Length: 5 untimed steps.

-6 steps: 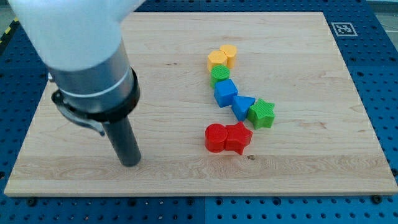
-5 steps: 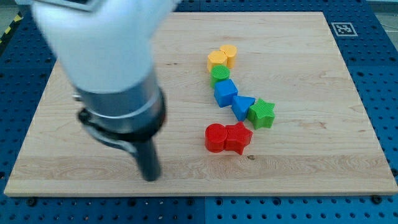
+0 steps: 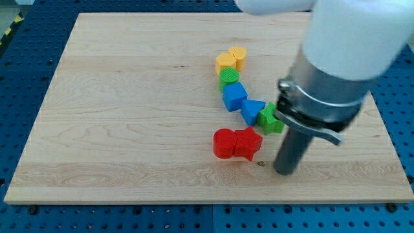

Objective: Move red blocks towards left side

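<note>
Two red blocks lie side by side low on the board: a red cylinder (image 3: 224, 143) and, touching it on the right, a red star-like block (image 3: 248, 143). My tip (image 3: 284, 171) rests on the board just right of and slightly below the red star-like block, a small gap apart. The arm's body hides part of the green star (image 3: 267, 119).
A curved chain of blocks runs above the red ones: two yellow blocks (image 3: 231, 59), a green cylinder (image 3: 228, 77), a blue cube (image 3: 234, 96), a blue triangle (image 3: 251, 110), then the green star. The wooden board (image 3: 116, 129) lies on a blue pegboard.
My tip has swept from the board's lower left to the lower right, passing below the red blocks. No block has moved.
</note>
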Motion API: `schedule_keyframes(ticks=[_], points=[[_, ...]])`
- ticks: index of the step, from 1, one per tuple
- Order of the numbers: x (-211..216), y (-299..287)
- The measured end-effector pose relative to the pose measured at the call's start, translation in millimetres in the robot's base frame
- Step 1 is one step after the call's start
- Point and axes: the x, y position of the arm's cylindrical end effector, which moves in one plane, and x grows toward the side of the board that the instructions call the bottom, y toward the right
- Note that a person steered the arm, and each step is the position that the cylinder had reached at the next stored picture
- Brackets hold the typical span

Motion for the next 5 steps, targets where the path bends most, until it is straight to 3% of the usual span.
schedule_keyframes(ticks=[1,3,4,5], points=[[-42.0,-33.5],[-77.2,-127.6],[-73.8,-119.3],[-41.4,-93.2]])
